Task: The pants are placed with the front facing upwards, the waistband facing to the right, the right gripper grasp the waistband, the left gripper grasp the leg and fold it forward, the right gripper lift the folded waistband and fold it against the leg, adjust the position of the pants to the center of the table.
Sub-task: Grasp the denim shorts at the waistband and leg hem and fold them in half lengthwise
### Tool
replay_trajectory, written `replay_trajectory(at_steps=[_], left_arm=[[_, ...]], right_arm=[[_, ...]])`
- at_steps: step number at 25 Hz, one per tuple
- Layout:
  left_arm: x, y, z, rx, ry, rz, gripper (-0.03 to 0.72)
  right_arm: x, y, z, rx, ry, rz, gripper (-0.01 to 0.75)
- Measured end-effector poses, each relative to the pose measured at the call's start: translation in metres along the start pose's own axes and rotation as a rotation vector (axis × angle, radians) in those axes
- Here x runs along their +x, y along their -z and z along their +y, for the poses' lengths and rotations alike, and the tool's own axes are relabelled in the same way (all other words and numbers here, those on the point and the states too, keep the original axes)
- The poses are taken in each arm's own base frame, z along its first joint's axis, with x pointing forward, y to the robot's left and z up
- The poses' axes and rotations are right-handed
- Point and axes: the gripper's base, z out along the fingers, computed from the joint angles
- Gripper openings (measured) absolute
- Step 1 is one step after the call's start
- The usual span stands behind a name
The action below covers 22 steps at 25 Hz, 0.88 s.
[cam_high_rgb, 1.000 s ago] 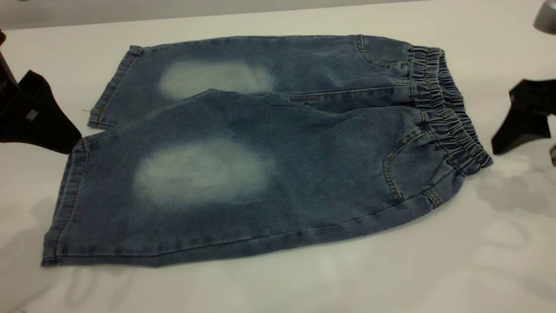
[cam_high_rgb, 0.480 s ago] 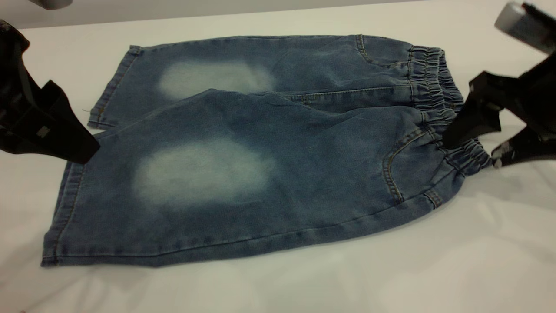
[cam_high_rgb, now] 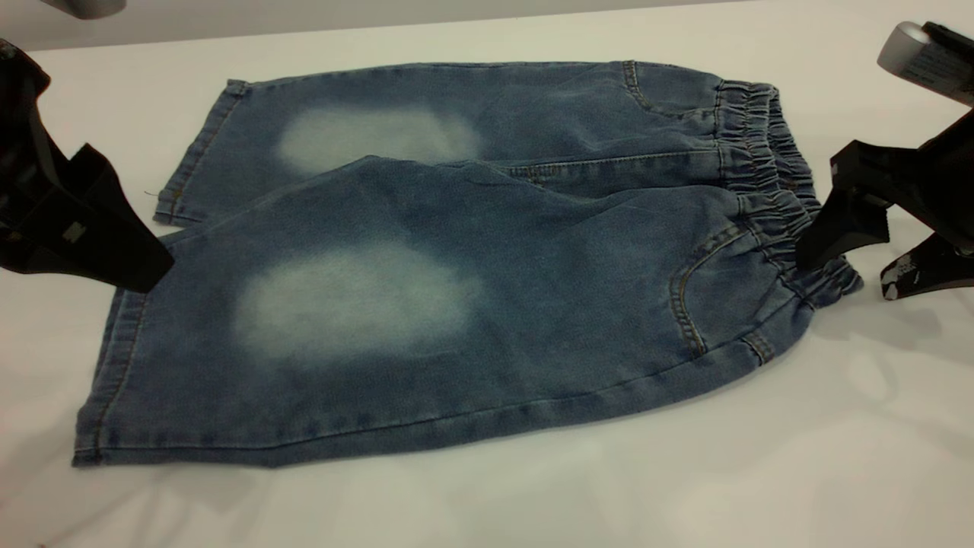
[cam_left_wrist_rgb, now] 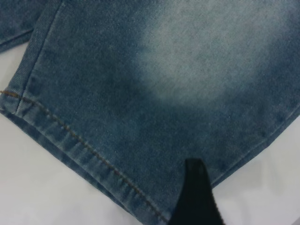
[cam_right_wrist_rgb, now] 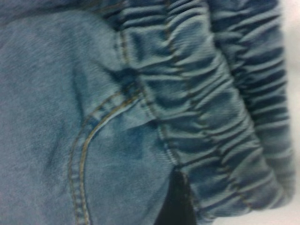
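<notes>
The pants lie flat, waistband between the right gripper's spread jaws, left gripper unclear.

Exterior view: beyond the far edge of the tabletop runs a plain grey band of background. It is widest at the left and tapers out toward the right. In the top left corner sits a grey rounded object, cut off by the frame edge; what it is cannot be told. Soft grey shadows lie on the white surface at the right side and along the near left corner.
</notes>
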Motion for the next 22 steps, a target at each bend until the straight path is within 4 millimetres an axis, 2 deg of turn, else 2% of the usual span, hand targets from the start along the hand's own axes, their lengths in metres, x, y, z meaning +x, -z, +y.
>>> replay_trajectory(at_steps=[10, 22], left_arm=[[-0.001, 0.000, -0.001, 0.009, 0.020, -0.007, 0.467], [0.000, 0.000, -0.001, 0.015, 0.020, -0.002, 0.467]], right_arm=[[0.002, -0.007, -0.003, 0.001, 0.031, 0.025, 0.523], [0.003, -0.017, 0.002, -0.089, 0.044, 0.070, 0.519]])
